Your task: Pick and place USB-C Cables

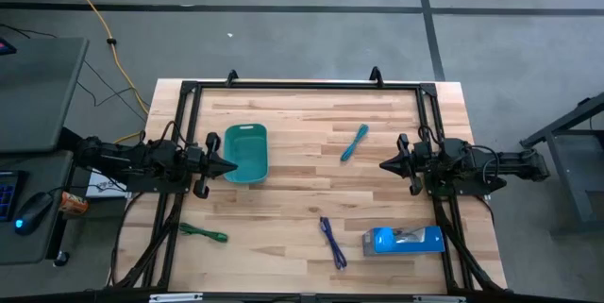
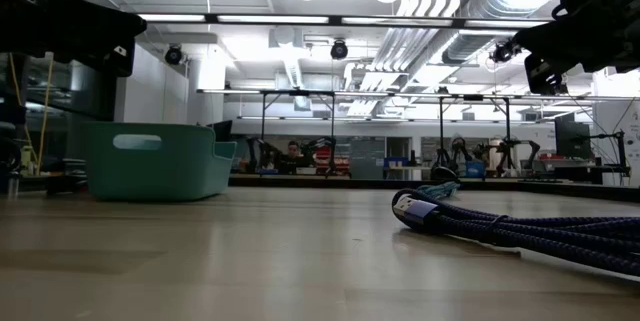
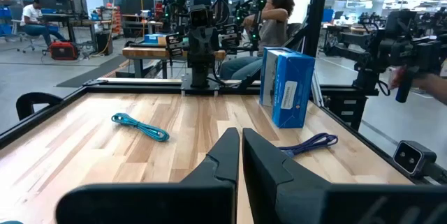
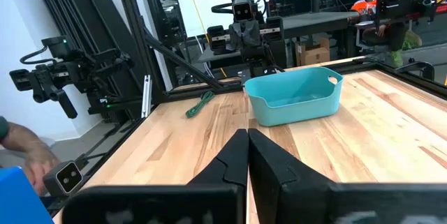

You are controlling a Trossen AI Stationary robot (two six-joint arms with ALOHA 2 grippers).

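Three bundled cables lie flat on the wooden table, untouched. The light blue cable lies toward the far right. The dark blue-purple cable lies near the front middle. The green cable lies at the near left. The teal tray stands left of centre. My left gripper hovers shut at the tray's left side. My right gripper hovers shut at the right, above bare table.
A bright blue rectangular box lies near the table's front right. A black frame runs along the far and side edges. Bare wood spreads between the two grippers. People sit in the room behind.
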